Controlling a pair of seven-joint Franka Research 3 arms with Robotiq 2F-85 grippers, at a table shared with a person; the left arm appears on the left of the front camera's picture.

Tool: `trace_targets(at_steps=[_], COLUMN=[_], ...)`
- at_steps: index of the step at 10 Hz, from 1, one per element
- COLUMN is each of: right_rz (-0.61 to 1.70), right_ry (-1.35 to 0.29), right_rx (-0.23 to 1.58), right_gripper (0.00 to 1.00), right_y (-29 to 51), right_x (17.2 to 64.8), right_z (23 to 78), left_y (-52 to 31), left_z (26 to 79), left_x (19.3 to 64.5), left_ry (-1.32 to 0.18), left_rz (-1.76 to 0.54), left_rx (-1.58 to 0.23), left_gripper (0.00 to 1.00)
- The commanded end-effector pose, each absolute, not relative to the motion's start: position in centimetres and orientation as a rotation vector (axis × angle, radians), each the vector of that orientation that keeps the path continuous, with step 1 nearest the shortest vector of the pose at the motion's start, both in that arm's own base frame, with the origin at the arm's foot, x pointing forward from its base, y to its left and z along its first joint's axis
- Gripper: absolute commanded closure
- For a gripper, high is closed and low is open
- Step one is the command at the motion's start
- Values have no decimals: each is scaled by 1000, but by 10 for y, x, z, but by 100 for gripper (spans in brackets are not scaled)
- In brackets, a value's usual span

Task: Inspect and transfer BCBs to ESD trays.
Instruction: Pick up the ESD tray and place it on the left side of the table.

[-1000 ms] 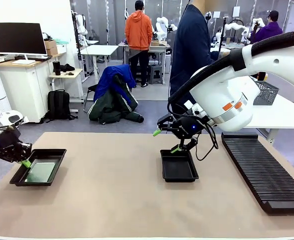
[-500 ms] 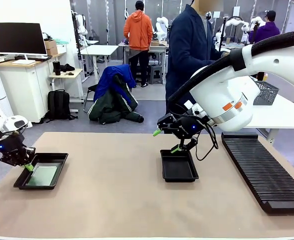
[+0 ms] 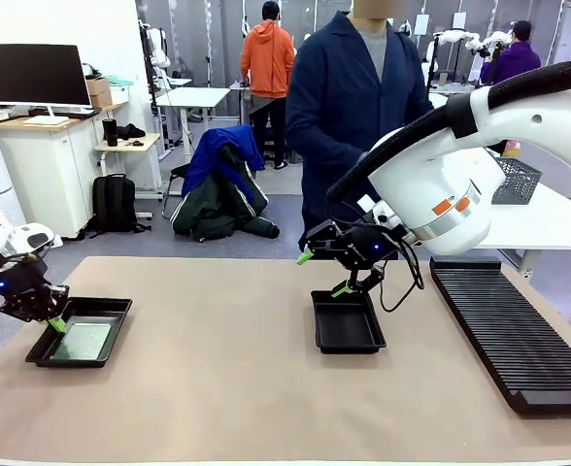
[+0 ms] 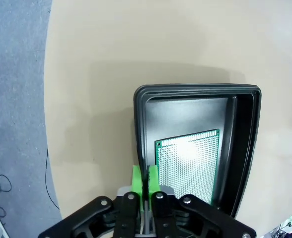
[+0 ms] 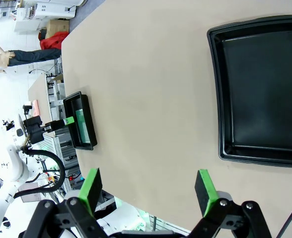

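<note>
A black ESD tray [image 3: 118,330] lies at the table's left end with a pale green BCB [image 3: 82,340] flat on its floor. My left gripper [image 3: 52,322] sits at that tray's left wall. In the left wrist view its green pads [image 4: 138,178] stand on either side of the tray's rim [image 4: 195,90], closed on the wall, and the BCB [image 4: 188,163] lies just beside them. A second ESD tray [image 3: 347,325] sits mid-table with a bare floor. My right gripper [image 3: 322,274] hangs open above its far end. In the right wrist view the gripper [image 5: 148,186] holds nothing, with that tray [image 5: 260,89] to one side.
A long black slotted rack [image 3: 509,335] lies along the table's right side. A person in a dark blue coat [image 3: 353,107] stands at the far edge, behind the middle tray. The tan mat between the two trays is bare.
The left tray, with the board in it, slid a little to the right with my left gripper. The person stepped left along the far edge. My right arm stayed still.
</note>
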State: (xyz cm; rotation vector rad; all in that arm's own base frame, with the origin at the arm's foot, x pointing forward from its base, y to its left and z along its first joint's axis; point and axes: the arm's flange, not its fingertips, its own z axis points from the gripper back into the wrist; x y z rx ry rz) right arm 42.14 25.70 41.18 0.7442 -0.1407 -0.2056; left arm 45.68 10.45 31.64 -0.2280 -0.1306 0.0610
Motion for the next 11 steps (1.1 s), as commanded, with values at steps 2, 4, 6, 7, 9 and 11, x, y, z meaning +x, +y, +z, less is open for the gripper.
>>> trace_targets(at_steps=[2,4,6,7,9,11], right_rz=[-209,-209,-209,-209,-209,-209], right_ry=[-137,-137,-137,-137,-137,-137], right_rx=[740,740,740,740,740,740], right_gripper=[0,0,0,0,0,0], right_y=[258,258,258,258,258,258], right_x=[421,421,421,421,421,421], right_z=[411,411,411,411,411,411], left_y=[102,100,101,101,100,95], left_z=[320,330,340,347,385,424], left_x=[459,456,451,449,437,428], left_ry=[-107,-94,-87,-78,-54,-52], left_rz=[65,65,70,66,45,48], left_rx=[-210,-183,-163,-163,-105,-30], left_gripper=[65,48,32,30,30,30])
